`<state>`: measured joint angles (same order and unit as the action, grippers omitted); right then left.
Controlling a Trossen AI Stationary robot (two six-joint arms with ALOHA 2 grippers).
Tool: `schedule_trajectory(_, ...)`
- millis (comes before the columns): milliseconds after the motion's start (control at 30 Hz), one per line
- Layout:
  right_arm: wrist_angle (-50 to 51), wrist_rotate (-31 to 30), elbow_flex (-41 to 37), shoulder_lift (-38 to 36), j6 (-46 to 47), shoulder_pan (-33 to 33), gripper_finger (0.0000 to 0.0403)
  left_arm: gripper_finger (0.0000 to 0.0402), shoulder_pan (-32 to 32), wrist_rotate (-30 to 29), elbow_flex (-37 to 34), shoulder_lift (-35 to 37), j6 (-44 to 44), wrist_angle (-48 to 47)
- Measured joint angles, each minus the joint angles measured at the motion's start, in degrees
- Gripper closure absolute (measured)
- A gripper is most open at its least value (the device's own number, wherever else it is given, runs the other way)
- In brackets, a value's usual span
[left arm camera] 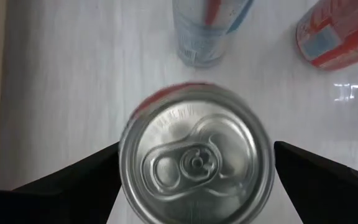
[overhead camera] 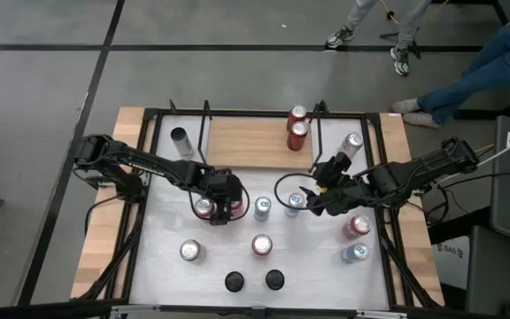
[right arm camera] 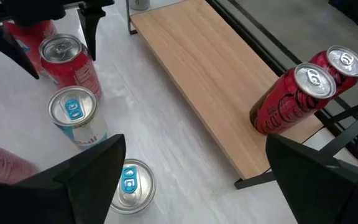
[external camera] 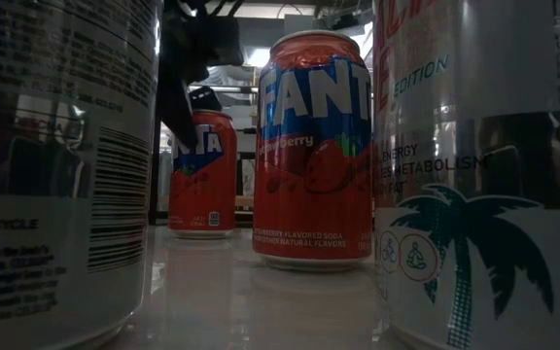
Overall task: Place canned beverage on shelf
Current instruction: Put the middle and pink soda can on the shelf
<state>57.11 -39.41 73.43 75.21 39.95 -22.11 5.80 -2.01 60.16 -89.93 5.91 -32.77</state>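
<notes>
From the high view I see the left gripper (overhead camera: 204, 209) lowered over a red can (overhead camera: 204, 207) left of the table's centre. Its fingers (left arm camera: 73, 186) stand apart, one on each side of the can's silver top (left arm camera: 194, 165); in the left wrist view a gap shows on both sides, so I read no contact and nothing is clamped.

The right gripper (overhead camera: 306, 197) sits right of centre, near a pale can with a blue tab (overhead camera: 294, 205). Its fingers (right arm camera: 95, 168) are also spread wide and hold nothing. In the right wrist view I see that blue-tab can (right arm camera: 129, 185) low between its fingers, and a second blue-tab can (right arm camera: 74, 115) farther off beside the red can (right arm camera: 67, 62).

The shelf (overhead camera: 251, 142) lies at the far edge of the white table (overhead camera: 317, 266). Its light-wood board (right arm camera: 216, 81) carries two dark-red cans (overhead camera: 297, 127) standing upright and touching at its right end; the rest of the board is bare wood. A silver can (overhead camera: 351, 146) stands just right of the shelf, a dark can (overhead camera: 181, 142) just left of it.

In the low view I see two strawberry soda cans (external camera: 314, 146) upright on the table.
</notes>
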Motion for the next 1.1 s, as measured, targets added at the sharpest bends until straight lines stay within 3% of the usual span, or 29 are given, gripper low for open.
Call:
schedule_trajectory(400,-0.01,0.02,0.0,0.05,0.0,0.0,0.0026,0.0013,0.0,-0.64,0.0,-0.22,0.05,0.41)
schedule_trajectory(700,-0.02,0.01,0.0,0.05,0.01,0.0,0.0026,0.0077,0.0,-0.86,0.0,-0.22,0.23,0.41)
schedule_trajectory(867,-0.01,0.0,0.0,0.05,0.0,0.0,0.0026,0.012,0.01,-1.64,0.0,-0.22,4.52,0.47)
schedule_trajectory(1100,-0.01,0.0,0.0,0.05,0.0,0.0,0.0026,0.0126,-0.02,-4.47,0.0,-0.22,12.64,0.57)
